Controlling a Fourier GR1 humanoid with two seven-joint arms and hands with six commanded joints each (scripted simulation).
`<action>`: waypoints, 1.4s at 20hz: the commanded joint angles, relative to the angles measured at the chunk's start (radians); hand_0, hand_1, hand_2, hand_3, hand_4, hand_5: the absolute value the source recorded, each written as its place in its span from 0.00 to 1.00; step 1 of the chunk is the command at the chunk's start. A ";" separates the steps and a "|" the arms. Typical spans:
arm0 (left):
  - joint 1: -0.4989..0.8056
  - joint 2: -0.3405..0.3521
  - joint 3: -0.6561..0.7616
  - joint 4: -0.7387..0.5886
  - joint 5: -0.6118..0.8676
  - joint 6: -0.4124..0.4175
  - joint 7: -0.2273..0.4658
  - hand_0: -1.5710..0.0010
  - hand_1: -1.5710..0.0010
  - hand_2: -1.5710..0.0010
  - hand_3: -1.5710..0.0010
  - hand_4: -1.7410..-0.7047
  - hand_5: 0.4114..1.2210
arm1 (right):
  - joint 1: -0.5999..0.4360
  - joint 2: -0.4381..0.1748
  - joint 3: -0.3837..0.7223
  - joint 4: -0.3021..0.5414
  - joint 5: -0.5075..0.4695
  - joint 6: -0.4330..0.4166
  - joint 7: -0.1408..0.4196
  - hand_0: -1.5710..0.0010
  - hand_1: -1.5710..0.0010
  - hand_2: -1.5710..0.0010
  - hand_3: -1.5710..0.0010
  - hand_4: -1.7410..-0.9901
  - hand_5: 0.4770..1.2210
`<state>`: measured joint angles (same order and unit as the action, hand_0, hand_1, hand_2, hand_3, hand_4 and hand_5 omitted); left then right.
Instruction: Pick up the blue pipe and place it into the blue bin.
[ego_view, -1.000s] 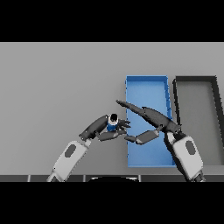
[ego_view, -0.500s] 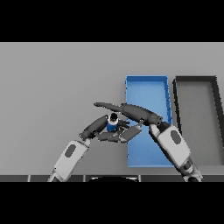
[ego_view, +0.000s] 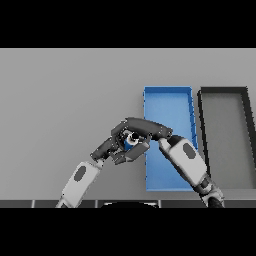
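Both hands crowded round the blue pipe, bin's right there

So the blue pipe (ego_view: 132, 140) is held up off the grey tabletop (ego_view: 60, 100) just left of the blue bin (ego_view: 168, 95), upright I think, since you can see its pale open end facing up. The right hand (ego_view: 142, 127) reaches over from the bin side with its fingers (ego_view: 131, 151) curled round the pipe, top and near side, looks like a proper wrap so it won't roll out. The left hand (ego_view: 107, 148) is pressed in from the left; can't tell what it's doing there. A dark bin (ego_view: 224, 92) sits further right, not needed. Short hop right should do it, I reckon.
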<state>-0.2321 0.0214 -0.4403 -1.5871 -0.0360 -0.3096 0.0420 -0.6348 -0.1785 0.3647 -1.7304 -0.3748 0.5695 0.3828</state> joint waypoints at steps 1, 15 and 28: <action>0.002 -0.013 0.005 0.015 0.010 -0.004 -0.019 0.00 0.00 0.00 0.03 0.06 1.00 | 0.003 0.001 -0.001 0.000 -0.018 -0.003 0.018 0.23 0.23 0.22 0.35 0.21 0.23; -0.003 -0.015 0.045 0.006 -0.065 0.001 -0.094 0.07 0.15 0.18 0.26 0.14 1.00 | 0.040 0.023 0.042 -0.023 0.047 -0.083 -0.102 0.01 0.01 0.01 0.02 0.01 0.97; 0.019 -0.022 0.067 0.008 -0.093 -0.097 0.022 0.95 0.95 0.95 0.96 0.75 0.19 | 0.051 0.019 0.065 -0.051 0.040 -0.125 -0.066 0.00 0.00 0.00 0.00 0.00 1.00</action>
<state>-0.2132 -0.0001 -0.3732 -1.5790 -0.1289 -0.4064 0.0649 -0.5837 -0.1598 0.4297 -1.7810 -0.3365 0.4447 0.3164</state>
